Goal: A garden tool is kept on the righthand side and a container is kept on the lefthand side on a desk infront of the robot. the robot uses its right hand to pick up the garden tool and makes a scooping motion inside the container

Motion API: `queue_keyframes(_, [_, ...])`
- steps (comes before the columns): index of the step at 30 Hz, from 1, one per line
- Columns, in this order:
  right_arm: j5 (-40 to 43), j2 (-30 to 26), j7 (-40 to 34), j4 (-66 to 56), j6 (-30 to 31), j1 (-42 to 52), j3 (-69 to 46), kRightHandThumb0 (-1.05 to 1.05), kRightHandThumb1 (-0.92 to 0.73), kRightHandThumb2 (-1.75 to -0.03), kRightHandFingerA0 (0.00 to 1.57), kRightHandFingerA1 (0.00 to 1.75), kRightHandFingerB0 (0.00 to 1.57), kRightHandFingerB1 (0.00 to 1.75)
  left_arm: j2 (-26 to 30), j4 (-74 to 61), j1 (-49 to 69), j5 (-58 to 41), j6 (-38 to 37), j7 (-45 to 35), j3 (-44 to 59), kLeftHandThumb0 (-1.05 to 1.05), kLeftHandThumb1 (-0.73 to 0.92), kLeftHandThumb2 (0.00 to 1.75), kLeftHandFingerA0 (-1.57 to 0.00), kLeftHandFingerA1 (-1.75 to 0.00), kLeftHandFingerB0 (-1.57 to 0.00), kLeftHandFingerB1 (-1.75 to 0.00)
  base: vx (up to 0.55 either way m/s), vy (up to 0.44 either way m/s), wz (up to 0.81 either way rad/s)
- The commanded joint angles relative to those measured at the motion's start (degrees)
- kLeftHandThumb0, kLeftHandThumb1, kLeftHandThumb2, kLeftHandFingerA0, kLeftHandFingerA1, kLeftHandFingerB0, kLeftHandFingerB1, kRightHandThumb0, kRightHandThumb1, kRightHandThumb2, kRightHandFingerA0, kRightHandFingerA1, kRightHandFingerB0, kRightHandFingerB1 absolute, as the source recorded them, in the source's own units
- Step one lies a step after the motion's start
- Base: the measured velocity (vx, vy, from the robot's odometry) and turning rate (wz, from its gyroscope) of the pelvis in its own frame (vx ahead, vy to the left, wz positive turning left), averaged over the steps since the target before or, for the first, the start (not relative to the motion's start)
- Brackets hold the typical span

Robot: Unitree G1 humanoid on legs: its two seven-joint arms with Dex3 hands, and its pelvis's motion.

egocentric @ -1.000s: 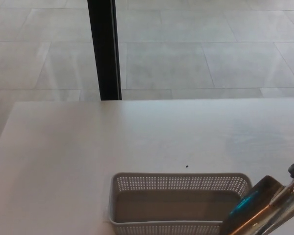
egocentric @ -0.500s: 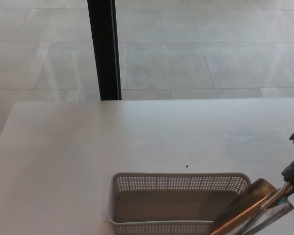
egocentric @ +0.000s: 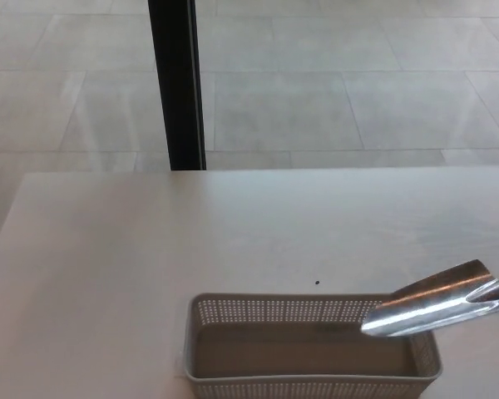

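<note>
scoop blade raised over the basket's right end

the garden tool, a shiny metal trowel or scoop, is off the desk and hangs above the right end of the container, a grey perforated plastic basket at the bottom middle of the head view. the blade lies close to level, its tip pointing toward the picture's left and sitting over the basket's far right corner. its shank runs out of frame at the right edge. the blade looks clear of the rim and not down inside, so this reads as the scooping step itself, with the tool at the high part of a stroke.

the next move, as i judge it, calls for tipping the blade's tip down and carrying it leftward along the basket floor, keeping clear of the near and far walls, which are light and could shift if caught. the basket looks empty.

of the right hand almost nothing shows: only a sliver at the right edge where the shank leaves the picture, too little to say how its fingers sit. the tool is plainly held up by something out of frame, probably that hand, but the grasp cannot be told from here. the left hand is nowhere to be seen. the white desk around the basket carries only a small dark speck just beyond the far rim.
</note>
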Motion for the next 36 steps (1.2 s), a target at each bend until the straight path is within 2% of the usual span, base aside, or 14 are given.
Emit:
queue_keyframes(1, [9.1, 0.9, 7.0, 7.0, 1.6, -3.3, -3.6, -0.13, -0.61, -0.81, 0.96, 1.75, 0.67, 1.48, 1.3, -0.2, 0.6, -0.4, -0.8, -0.6, 0.1, -0.54, 0.68, 0.6, -0.69, -0.71, -0.62, -0.48, 0.0, 0.0, 0.0])
queue_keyframes(3, [7.6, 0.8, 6.4, 7.2, 0.9, -3.5, -3.3, -0.19, -0.62, -0.72, 0.78, 1.74, 0.72, 1.46, 1.3, -0.2, 0.5, -0.3, -0.5, -0.4, -0.1, -0.55, 0.68, 0.6, -0.65, -0.71, -0.59, -0.48, 0.0, 0.0, 0.0])
queue_keyframes(15, [-3.8, 0.1, 3.1, 1.9, -0.5, -5.2, 2.8, -0.36, -0.8, -0.64, 0.84, 1.75, 0.77, 1.21, 1.4, -0.2, -0.3, 0.2, -0.4, -0.1, -0.8, -0.58, 0.67, 0.6, -0.69, -0.78, -0.63, -0.48, 0.0, 0.0, 0.0])
queue_keyframes(16, [-5.7, 0.3, 2.7, 1.2, 0.2, -5.7, 3.8, -0.39, -0.58, -0.99, 1.15, 1.34, 0.81, 1.11, 1.5, -0.2, -0.3, 0.5, -0.6, 0.0, -1.1, -0.58, 0.67, 0.6, -0.68, -0.79, -0.62, -0.48, 0.0, 0.0, 0.0])
queue_keyframes(17, [-6.3, 0.4, 2.4, 0.9, 0.2, -6.1, 4.4, -0.38, -0.58, -0.99, 1.15, 1.34, 0.81, 1.09, 1.5, -0.1, -0.5, 0.1, -0.3, -0.3, -0.9, -0.58, 0.67, 0.6, -0.67, -0.72, -0.62, -0.47, 0.0, 0.0, 0.0])
queue_keyframes(19, [-6.6, 0.5, 1.9, 0.8, 0.4, -6.2, 4.9, -0.38, -0.58, -0.99, 1.15, 1.34, 0.81, 1.09, 1.5, -0.1, -0.5, 0.1, -0.3, -0.1, -1.0, -0.58, 0.67, 0.6, -0.67, -0.72, -0.62, -0.47, 0.0, 0.0, 0.0])
queue_keyframes(20, [-7.3, 1.1, 2.5, 0.0, 1.2, -6.7, 5.4, -0.31, -0.7, -0.65, 0.87, 1.75, 0.75, 1.33, 1.6, 0.0, -0.5, 0.1, -0.5, -0.2, -1.0, -0.59, 0.67, 0.6, -0.68, -0.81, -0.63, -0.47, 0.0, 0.0, 0.0])
queue_keyframes(21, [-7.9, 1.3, 1.2, 0.0, 1.2, -6.8, 5.7, -0.3, -0.68, -0.65, 0.89, 1.75, 0.76, 1.34, 1.5, 0.1, -0.5, -0.3, -0.3, -0.4, -0.7, -0.58, 0.66, 0.6, -0.68, -0.76, -0.62, -0.46, 0.0, 0.0, 0.0])
queue_keyframes(22, [-8.7, 1.7, 1.3, -0.3, 1.7, -7.2, 6.1, -0.38, -0.54, -0.96, 1.17, 1.34, 0.83, 1.09, 1.4, 0.2, -0.4, -0.4, -0.8, -0.4, -0.5, -0.56, 0.65, 0.6, -0.7, -0.69, -0.64, -0.47, 0.0, 0.0, 0.0])
queue_keyframes(23, [-9.4, 1.9, 0.7, -0.3, 2.0, -7.2, 6.4, -0.31, -0.7, -0.64, 0.88, 1.75, 0.76, 1.36, 1.3, 0.3, -0.4, -0.5, -1.0, -0.5, -0.4, -0.57, 0.65, 0.6, -0.64, -0.6, -0.61, -0.45, 0.0, 0.0, 0.0])
queue_keyframes(27, [-10.3, 2.2, 5.7, -2.6, 6.0, -6.8, 6.7, -0.42, -0.59, -0.98, 1.16, 1.36, 0.82, 1.11, 1.3, 0.6, -0.5, -0.2, -0.7, -0.3, -0.6, -0.58, 0.66, 0.59, -0.67, -0.65, -0.6, -0.44, 0.0, 0.0, 0.0])
queue_keyframes(28, [-10.9, 2.3, 8.4, -3.7, 8.0, -6.7, 6.9, -0.32, -0.76, -0.66, 0.85, 1.75, 0.73, 1.32, 1.3, 0.6, -0.4, -0.1, -0.8, -0.3, -0.7, -0.6, 0.65, 0.59, -0.7, -0.77, -0.64, -0.47, 0.0, 0.0, 0.0])
queue_keyframes(29, [-11.4, 2.5, 10.6, -4.6, 9.9, -6.7, 7.1, -0.32, -0.76, -0.66, 0.85, 1.75, 0.73, 1.32, 1.3, 0.6, -0.4, 0.0, -0.9, -0.3, -0.7, -0.6, 0.65, 0.59, -0.7, -0.77, -0.64, -0.47, 0.0, 0.0, 0.0])
queue_keyframes(36, [-17.0, 5.2, 15.5, -8.9, 21.2, -5.7, 7.3, -0.34, -0.76, -0.71, 0.88, 1.68, 0.84, 0.84, 1.4, -0.2, 0.0, -0.6, -1.0, -1.1, -0.6, -0.59, 0.66, 0.6, -0.66, -0.66, -0.61, -0.47, 0.0, 0.0, 0.0])
